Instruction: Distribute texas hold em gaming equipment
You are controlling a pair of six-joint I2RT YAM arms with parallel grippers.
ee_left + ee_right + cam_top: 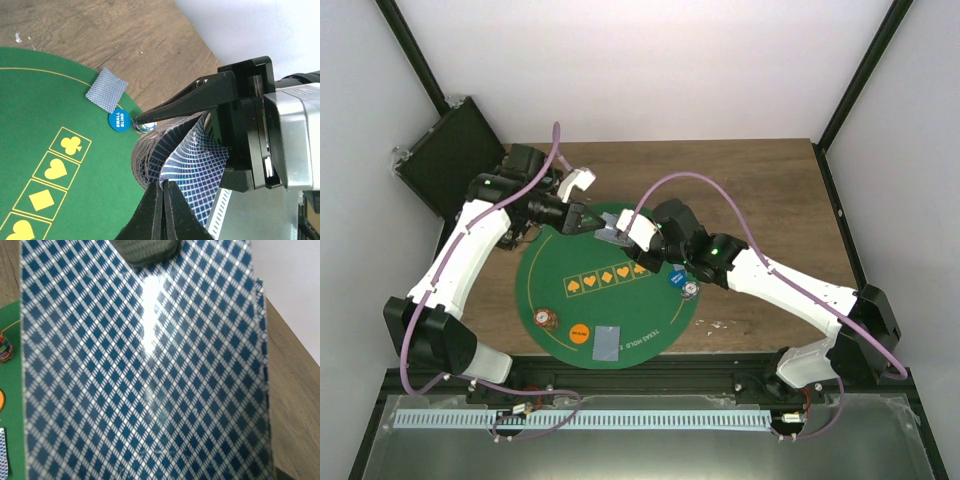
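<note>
The left gripper (586, 217) has its jaws pressed together, apparently on one edge of the outer card (197, 165), which bows away from the pack. The pack (611, 236) sits just to the right of that gripper, above the far rim of the green mat (545, 275), with its broad face toward it. The right gripper (628, 240) is clamped on the pack, so the card should peel off leftward.

left arm (455, 260), left of the mat (545, 285): white shells, black joints, lilac left cable (408, 345) looped alongside. right arm (790, 290), right of the mat: same build, lilac right cable (710, 180), green light (717, 243) at its mat end. left fingers (147, 215) black, tapered.
</note>
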